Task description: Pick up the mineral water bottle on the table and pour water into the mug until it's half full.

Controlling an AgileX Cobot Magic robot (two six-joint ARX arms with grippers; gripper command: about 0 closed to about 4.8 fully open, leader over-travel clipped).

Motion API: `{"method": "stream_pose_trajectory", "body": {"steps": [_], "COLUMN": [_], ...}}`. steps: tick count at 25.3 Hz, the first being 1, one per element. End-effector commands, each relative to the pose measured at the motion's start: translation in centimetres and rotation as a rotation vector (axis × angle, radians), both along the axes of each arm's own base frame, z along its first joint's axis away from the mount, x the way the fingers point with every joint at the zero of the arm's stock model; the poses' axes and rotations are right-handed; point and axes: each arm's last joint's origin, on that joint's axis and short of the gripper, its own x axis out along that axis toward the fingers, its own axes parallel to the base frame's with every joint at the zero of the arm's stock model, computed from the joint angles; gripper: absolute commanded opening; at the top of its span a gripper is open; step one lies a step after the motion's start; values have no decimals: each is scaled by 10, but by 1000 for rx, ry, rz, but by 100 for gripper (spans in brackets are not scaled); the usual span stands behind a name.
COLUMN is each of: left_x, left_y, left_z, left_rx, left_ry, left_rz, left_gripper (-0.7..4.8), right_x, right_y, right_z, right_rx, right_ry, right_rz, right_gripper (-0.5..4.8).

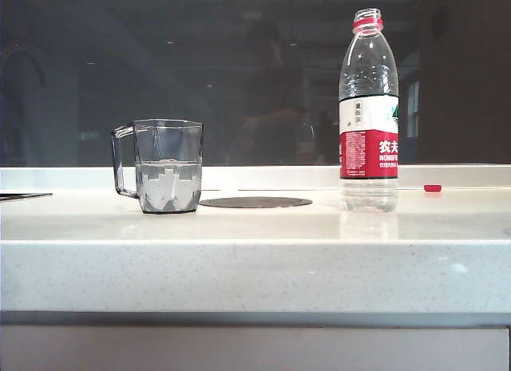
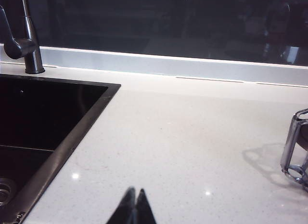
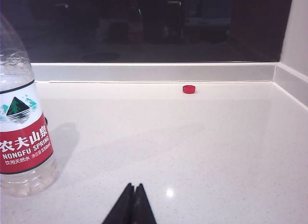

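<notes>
The mineral water bottle (image 1: 368, 108) stands upright and uncapped on the table (image 1: 255, 263), right of the middle, with a little water at its base. In the right wrist view the bottle (image 3: 21, 132) stands to one side, well apart from my right gripper (image 3: 134, 186), whose fingers are pressed shut on nothing. The mug (image 1: 164, 165) stands left of the middle with its handle to the left, and water (image 1: 168, 183) fills it to about half height. The left wrist view catches only the mug's handle (image 2: 296, 149) at the frame's edge, away from my shut, empty left gripper (image 2: 135, 191). Neither gripper shows in the exterior view.
A red bottle cap (image 1: 432, 187) lies on the table right of the bottle, near the back wall (image 3: 189, 89). A flat dark disc (image 1: 255, 202) is set in the table between mug and bottle. A black sink (image 2: 43, 132) with a faucet (image 2: 26, 38) lies left of the mug.
</notes>
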Motion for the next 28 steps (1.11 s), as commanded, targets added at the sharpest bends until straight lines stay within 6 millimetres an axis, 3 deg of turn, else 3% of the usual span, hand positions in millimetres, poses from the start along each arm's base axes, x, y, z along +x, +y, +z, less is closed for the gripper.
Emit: {"method": "stream_pose_trajectory", "body": {"steps": [1,28], "left_x": [0,0], "left_y": [0,0], "left_z": [2,2], "left_rx": [4,5], "left_ry": [-14,-12], "left_rz": [-1,-20], "left_gripper": [-4,-4], "right_x": [0,0], "right_y": [0,0], "right_z": [1,1], "right_rx": [1,1], "right_ry": [-15,-15], "right_rz": [2,2], "right_gripper": [0,0]}}
